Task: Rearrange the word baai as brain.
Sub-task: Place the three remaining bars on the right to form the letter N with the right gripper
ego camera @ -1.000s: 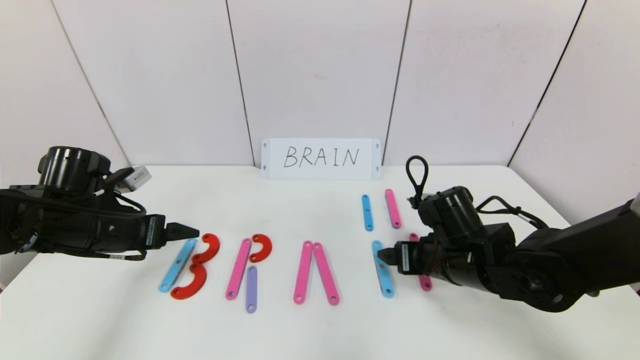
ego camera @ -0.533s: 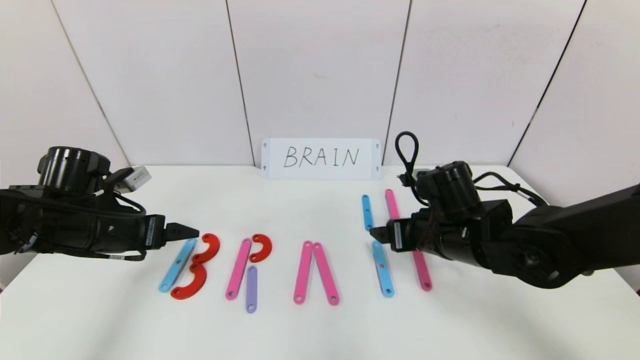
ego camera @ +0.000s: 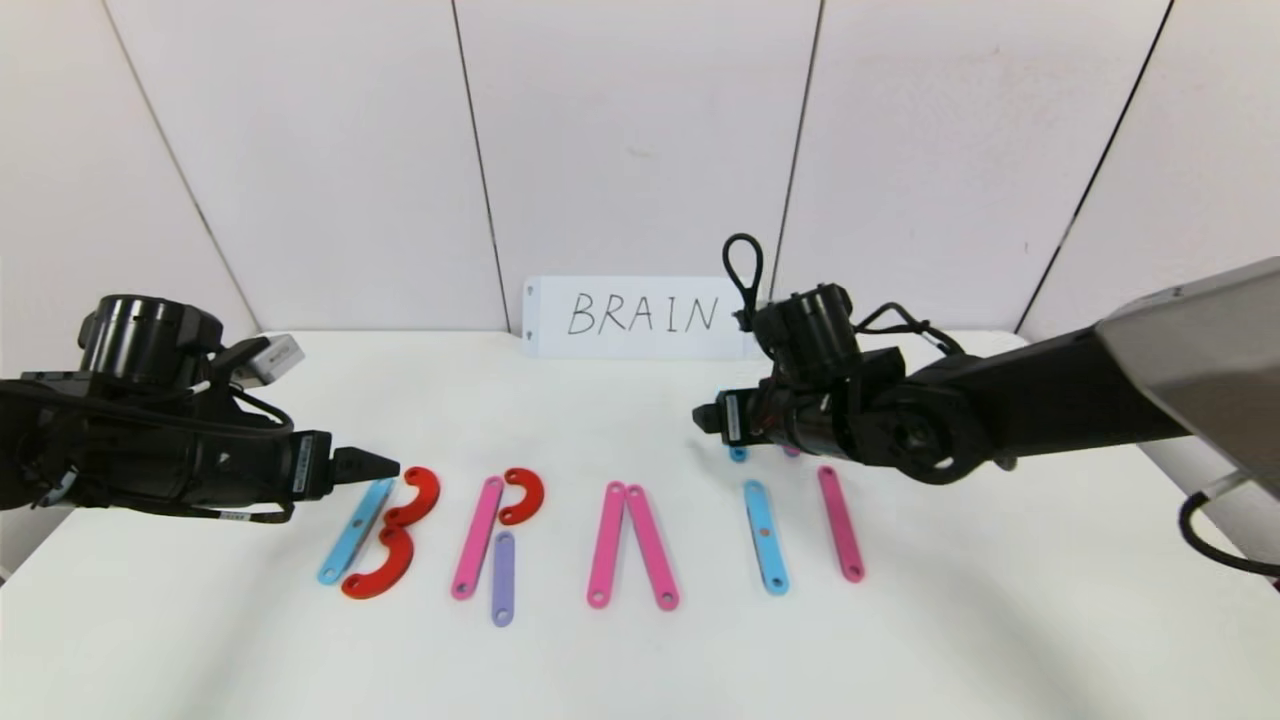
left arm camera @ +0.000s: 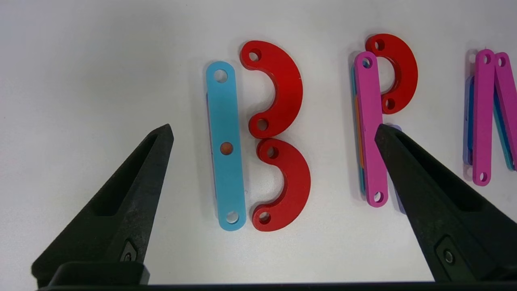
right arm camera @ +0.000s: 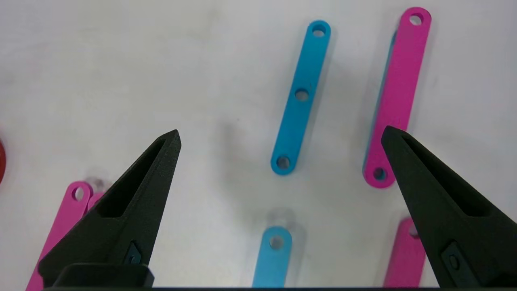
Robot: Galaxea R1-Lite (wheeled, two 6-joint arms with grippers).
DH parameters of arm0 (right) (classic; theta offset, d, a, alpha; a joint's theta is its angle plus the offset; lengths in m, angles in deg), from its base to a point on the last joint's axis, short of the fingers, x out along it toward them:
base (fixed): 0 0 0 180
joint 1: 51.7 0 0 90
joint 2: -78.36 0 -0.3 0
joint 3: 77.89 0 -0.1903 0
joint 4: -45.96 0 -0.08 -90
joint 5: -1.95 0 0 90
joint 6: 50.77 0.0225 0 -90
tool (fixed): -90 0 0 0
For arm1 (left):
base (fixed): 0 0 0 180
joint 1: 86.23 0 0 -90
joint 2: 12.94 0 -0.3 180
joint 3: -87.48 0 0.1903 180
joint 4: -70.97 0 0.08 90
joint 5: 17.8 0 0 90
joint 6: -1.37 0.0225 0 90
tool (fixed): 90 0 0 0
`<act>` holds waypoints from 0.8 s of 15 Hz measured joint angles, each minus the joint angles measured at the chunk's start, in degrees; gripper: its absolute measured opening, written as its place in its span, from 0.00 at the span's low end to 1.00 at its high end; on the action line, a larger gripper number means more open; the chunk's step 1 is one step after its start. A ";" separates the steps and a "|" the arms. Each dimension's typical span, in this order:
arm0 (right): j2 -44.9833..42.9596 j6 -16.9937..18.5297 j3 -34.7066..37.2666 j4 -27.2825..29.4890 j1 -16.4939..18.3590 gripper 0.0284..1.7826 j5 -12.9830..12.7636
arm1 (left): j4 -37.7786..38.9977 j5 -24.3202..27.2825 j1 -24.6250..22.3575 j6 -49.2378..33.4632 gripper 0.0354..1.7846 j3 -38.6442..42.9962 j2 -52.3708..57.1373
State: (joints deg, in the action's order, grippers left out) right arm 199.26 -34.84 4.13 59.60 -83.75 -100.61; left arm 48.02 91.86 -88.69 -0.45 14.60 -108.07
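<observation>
While the white tabletop [ego camera: 640,660] carries the plastic letters [ego camera: 500,535] in a row near its front edge, the right tool [ego camera: 706,418] hovers open and empty above two short bars [right arm camera: 301,97] behind them; the left tool [ego camera: 385,465], open, hangs beside the B.

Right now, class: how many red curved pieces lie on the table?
3. Two stacked red hooks form the B's bulges beside the light-blue bar; the third hook tops the R's pink bar. None seems hidden.
</observation>
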 joint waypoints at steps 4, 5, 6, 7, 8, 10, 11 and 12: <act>6.64 -1.68 -6.89 0.59 0.28 0.97 -0.11 | 0.00 -0.02 0.02 0.00 0.98 0.01 -0.24; 7.98 -1.99 -7.98 0.59 0.41 0.97 -0.06 | 0.00 0.02 0.02 0.00 0.98 0.04 -0.24; 9.03 -2.16 -8.84 0.52 0.57 0.97 -0.06 | 0.00 0.00 0.02 0.02 0.98 0.01 -0.24; 9.92 -2.21 -9.51 0.41 0.66 0.97 -0.04 | 0.00 0.00 0.02 0.00 0.98 0.01 -0.24; 10.73 -2.22 -10.08 0.28 0.72 0.97 0.05 | 0.02 0.02 0.02 0.02 0.98 0.01 -0.24; 12.02 -2.22 -10.98 0.11 0.79 0.97 0.11 | 0.00 0.02 0.02 -0.02 0.98 0.04 -0.24; 12.63 -2.18 -11.40 0.11 0.77 0.96 0.13 | 0.02 0.02 0.02 0.00 0.98 0.01 -0.24; 13.12 -2.13 -11.65 0.00 0.79 0.93 0.13 | 0.00 0.02 0.02 0.00 0.98 0.04 -0.24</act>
State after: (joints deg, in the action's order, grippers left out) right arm 212.37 -36.97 -7.53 59.60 -82.95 -100.47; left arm 48.02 91.88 -88.66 -0.45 14.64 -108.31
